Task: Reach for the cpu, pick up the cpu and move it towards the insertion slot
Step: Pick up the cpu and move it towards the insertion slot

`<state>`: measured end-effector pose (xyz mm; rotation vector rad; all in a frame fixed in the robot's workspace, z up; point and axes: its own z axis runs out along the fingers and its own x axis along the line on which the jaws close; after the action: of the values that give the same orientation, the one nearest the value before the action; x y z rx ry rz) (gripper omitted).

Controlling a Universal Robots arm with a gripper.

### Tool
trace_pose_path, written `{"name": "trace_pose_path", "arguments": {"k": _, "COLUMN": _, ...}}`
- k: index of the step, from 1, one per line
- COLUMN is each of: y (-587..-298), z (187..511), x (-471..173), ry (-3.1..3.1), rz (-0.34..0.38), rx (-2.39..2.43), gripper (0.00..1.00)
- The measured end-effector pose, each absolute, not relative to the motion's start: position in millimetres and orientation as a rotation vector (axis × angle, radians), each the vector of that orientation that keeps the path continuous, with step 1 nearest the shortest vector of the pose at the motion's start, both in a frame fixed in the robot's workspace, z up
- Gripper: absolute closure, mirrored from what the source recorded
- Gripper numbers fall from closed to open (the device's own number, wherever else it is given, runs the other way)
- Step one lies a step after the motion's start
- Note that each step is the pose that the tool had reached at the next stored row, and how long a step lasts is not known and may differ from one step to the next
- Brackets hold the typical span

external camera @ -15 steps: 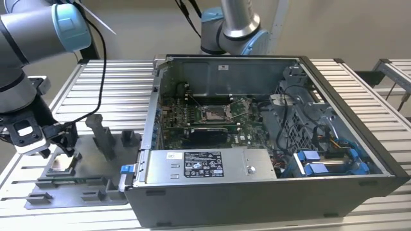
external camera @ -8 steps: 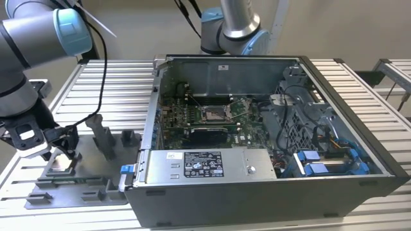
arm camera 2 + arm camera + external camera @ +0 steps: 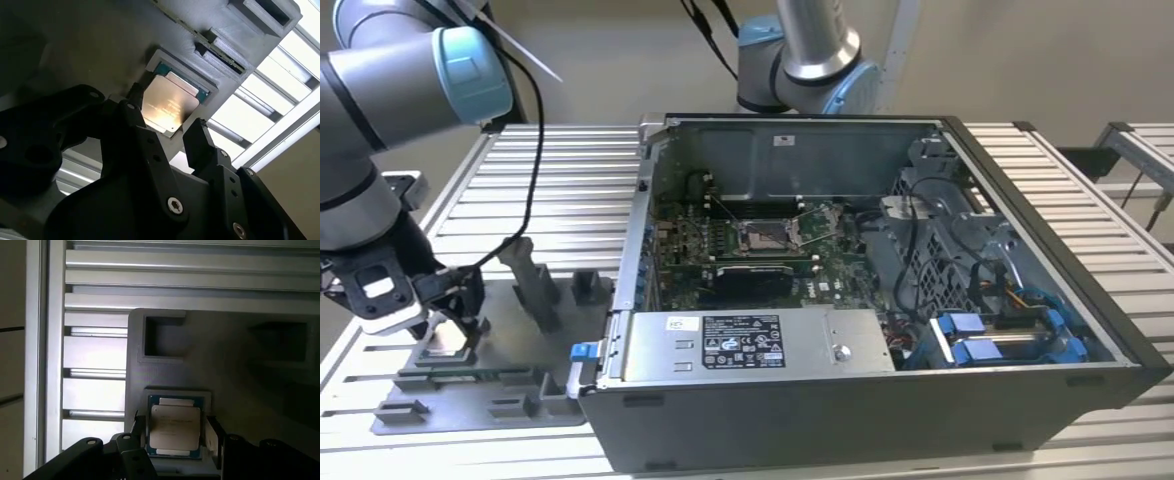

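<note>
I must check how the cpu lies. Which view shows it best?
The first wrist view: the cpu faces the camera squarely, its whole silver face showing in its pocket. The second wrist view shows it slanted, between the fingers. In the exterior view it is a small bright patch at the gripper.

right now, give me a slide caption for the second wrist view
Open claw, one finger either side of the cpu lying in its pocket on the grey fixture plate.
</note>
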<state>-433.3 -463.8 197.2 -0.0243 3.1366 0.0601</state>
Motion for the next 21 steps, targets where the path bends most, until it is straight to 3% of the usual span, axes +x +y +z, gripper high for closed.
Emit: {"name": "trace_pose_path", "arguments": {"k": 21, "y": -465, "z": 186, "x": -433, "ry": 3.137, "rz": 0.060, "rx": -0.024, "gripper": 0.00}}
